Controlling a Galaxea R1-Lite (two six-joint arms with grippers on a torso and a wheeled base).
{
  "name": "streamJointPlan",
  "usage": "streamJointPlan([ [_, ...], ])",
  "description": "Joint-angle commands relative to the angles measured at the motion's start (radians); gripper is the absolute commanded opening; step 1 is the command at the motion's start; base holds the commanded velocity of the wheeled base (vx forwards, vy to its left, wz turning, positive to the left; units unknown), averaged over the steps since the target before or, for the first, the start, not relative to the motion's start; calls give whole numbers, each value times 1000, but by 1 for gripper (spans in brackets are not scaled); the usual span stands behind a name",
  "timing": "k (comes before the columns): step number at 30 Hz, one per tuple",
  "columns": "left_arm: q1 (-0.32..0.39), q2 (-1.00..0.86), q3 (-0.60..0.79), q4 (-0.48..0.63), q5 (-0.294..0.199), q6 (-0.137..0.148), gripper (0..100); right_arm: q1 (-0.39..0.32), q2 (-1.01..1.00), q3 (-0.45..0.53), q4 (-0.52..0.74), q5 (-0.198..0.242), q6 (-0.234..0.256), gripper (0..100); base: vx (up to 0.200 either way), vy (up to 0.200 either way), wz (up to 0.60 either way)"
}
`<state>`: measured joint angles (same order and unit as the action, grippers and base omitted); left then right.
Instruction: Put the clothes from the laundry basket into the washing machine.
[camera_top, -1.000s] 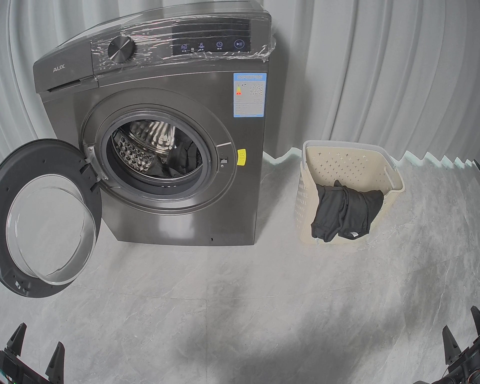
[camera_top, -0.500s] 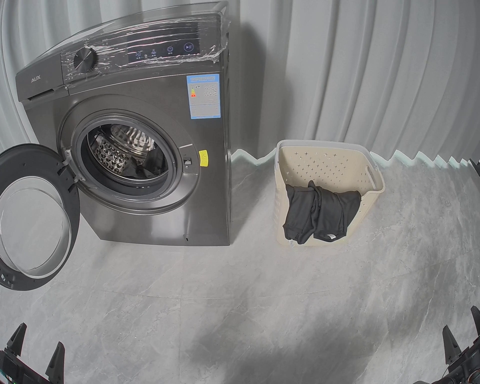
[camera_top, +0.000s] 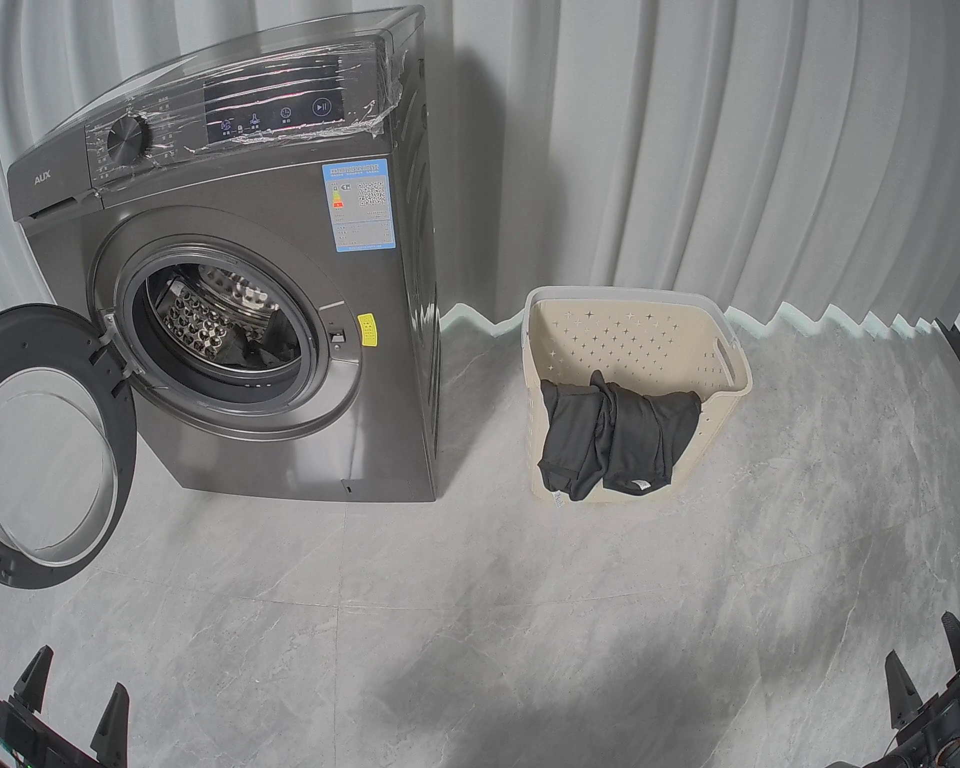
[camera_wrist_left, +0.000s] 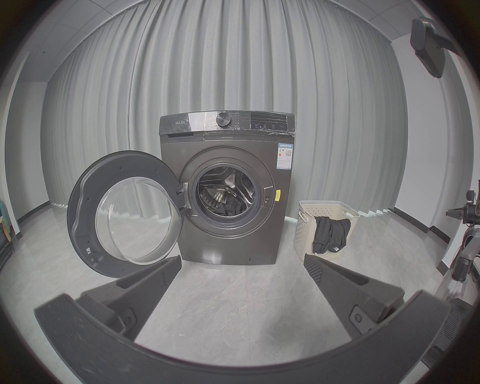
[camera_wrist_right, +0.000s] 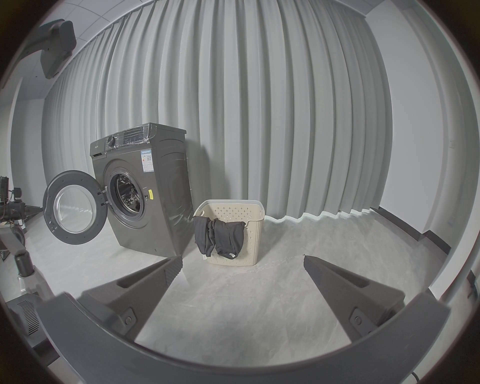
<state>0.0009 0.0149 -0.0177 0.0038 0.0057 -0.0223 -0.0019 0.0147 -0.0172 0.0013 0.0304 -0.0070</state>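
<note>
A grey front-loading washing machine stands at the left with its round door swung wide open; some dark cloth lies inside the drum. To its right a cream laundry basket sits on the floor, with black clothes draped over its near rim. The machine, basket and clothes also appear in the left wrist view, and the basket and clothes in the right wrist view. My left gripper is open at the bottom left, my right gripper open at the bottom right, both far from the basket.
Pale pleated curtains hang behind machine and basket. Grey marble-look floor spreads wide between me and both. The open door juts out to the left of the machine.
The whole head view has shifted: machine and basket now lie further left in the picture, so the camera has turned. Both grippers keep their places at the bottom corners.
</note>
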Motion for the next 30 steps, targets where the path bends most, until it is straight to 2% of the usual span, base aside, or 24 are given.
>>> streamJointPlan([
  [1,1,-15,16,1,0,-1,100,0,-9,16,0,0,1,100,200,0,0],
  [7,1,-15,16,-1,3,-8,100,0,-9,16,0,0,-1,100,0,0,0],
  [28,1,-15,16,-1,7,-8,100,0,-9,16,0,0,-1,100,0,-200,0],
  [30,1,-15,16,1,7,-8,100,0,-9,16,0,0,-1,100,0,0,0],
])
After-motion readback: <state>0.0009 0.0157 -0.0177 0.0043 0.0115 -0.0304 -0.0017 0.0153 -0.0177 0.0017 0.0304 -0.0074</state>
